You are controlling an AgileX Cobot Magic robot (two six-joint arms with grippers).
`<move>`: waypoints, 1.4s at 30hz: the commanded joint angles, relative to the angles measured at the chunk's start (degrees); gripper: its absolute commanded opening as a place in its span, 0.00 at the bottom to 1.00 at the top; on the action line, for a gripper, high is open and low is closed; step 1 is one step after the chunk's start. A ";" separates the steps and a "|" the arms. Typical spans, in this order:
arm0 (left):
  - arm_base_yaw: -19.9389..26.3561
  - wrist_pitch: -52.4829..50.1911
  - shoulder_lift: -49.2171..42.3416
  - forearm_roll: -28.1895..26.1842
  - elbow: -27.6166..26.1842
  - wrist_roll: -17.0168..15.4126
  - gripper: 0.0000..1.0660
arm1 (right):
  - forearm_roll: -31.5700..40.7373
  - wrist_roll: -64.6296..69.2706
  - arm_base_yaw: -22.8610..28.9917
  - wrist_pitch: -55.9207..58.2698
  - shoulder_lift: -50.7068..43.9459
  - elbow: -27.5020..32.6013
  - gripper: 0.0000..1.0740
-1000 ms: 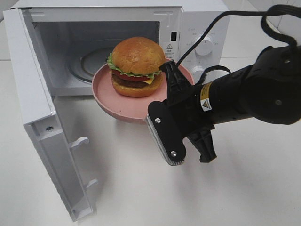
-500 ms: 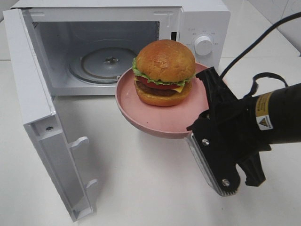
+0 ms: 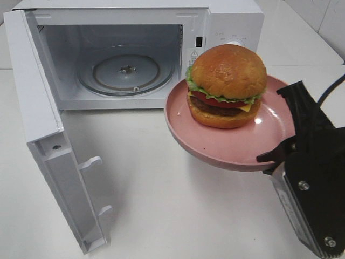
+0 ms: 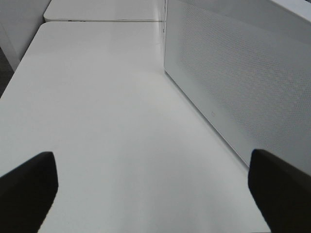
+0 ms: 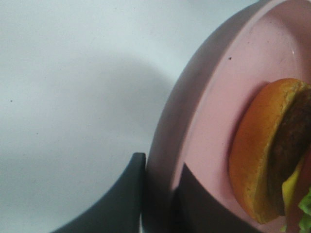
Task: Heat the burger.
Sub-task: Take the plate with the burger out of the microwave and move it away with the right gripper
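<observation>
The burger (image 3: 227, 81), with a glossy brown bun, lettuce, tomato, cheese and patty, rests on a round pink plate (image 3: 215, 143). The plate hangs above the table, to the right of the microwave's open front. My right gripper (image 3: 285, 132) is shut on the plate's right rim, one finger above it and one below. The right wrist view shows the gripper (image 5: 160, 179) pinching the plate's (image 5: 209, 97) edge, with the burger (image 5: 257, 155) close by. My left gripper (image 4: 155, 194) is open and holds nothing. It sits high over the table beside the microwave's side wall (image 4: 233, 82).
The white microwave (image 3: 232, 27) stands at the back, its door (image 3: 48, 140) swung wide open to the left. Its glass turntable (image 3: 126, 70) is bare. White table (image 3: 161, 205) lies in front of the cavity.
My right arm has carried the plate with the burger to the right and nearer the camera, away from the microwave opening. The turntable now shows fully.
</observation>
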 commanded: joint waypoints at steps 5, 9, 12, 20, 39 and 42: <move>0.06 -0.80 -0.97 -0.17 0.06 -0.17 0.94 | -2.98 5.27 0.06 4.87 -9.63 0.23 0.00; 0.06 -0.80 -0.97 -0.17 0.06 -0.17 0.94 | -5.84 10.49 0.06 9.22 -13.46 0.23 0.00; 0.06 -0.80 -0.97 -0.17 0.06 -0.17 0.94 | -8.31 14.78 0.06 11.63 -15.47 0.23 0.00; 0.06 -0.80 -0.97 -0.17 0.06 -0.17 0.94 | -17.82 26.59 0.06 17.99 -16.04 0.23 0.00; 0.06 -0.80 -0.97 -0.17 0.06 -0.17 0.94 | -35.70 59.93 0.06 31.05 -10.89 0.23 0.00; 0.06 -0.80 -0.97 -0.17 0.06 -0.17 0.94 | -37.82 70.87 0.06 33.58 -5.50 0.23 0.00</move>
